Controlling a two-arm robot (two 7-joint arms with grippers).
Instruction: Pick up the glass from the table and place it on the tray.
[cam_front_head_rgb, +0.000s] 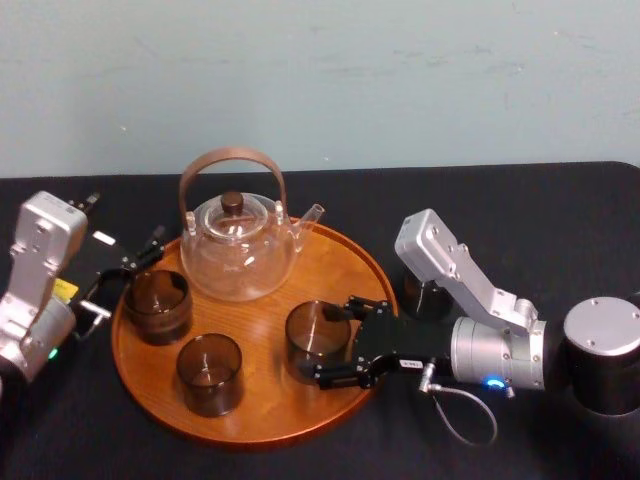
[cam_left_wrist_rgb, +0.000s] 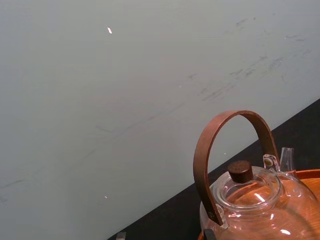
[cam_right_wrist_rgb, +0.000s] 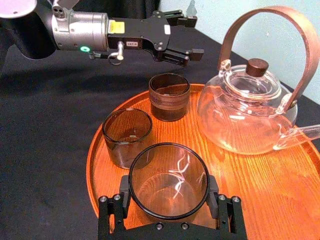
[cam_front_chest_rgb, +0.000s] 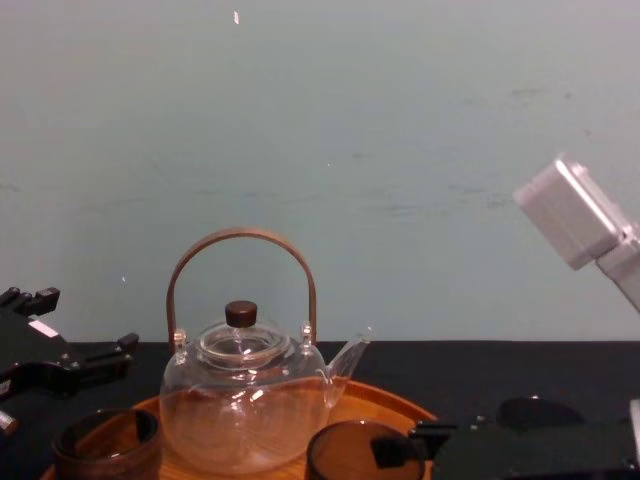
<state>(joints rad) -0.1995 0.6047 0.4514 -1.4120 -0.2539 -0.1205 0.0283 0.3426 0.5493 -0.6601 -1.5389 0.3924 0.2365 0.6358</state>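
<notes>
Step in hand: the set-down. The glass (cam_front_head_rgb: 312, 335) is already over the tray (cam_front_head_rgb: 250, 435), on its right-hand part and inside the rim, with my right pincer (cam_front_head_rgb: 335, 340) around it. From the right wrist view, one finger stands on each side of the glass wall and I make out no gap, so I judge the pincer closed on it at about the glass's own width. The base looks down on the wood, or only just above it; I cannot tell which.

Next move, as I judge it: confirm the base is seated, part the fingers just enough to free the wall, then back out to the right over the rim, keeping low and straight. A sideways drag would tip the glass. There is little room inward, because the teapot (cam_front_head_rgb: 238, 245) sits toward the back of the tray and two other glasses (cam_front_head_rgb: 210, 372) stand to the left.

Pose: my right arm comes in from the right, with the forearm low over the black table (cam_front_head_rgb: 560, 220), the wrist about level, and the fingers pointing left across the tray rim. The grey upper link rises behind it.

My left pincer (cam_front_head_rgb: 145, 255) hangs at the tray's left edge beside the far-left glass, with fingers spread and nothing in them.
</notes>
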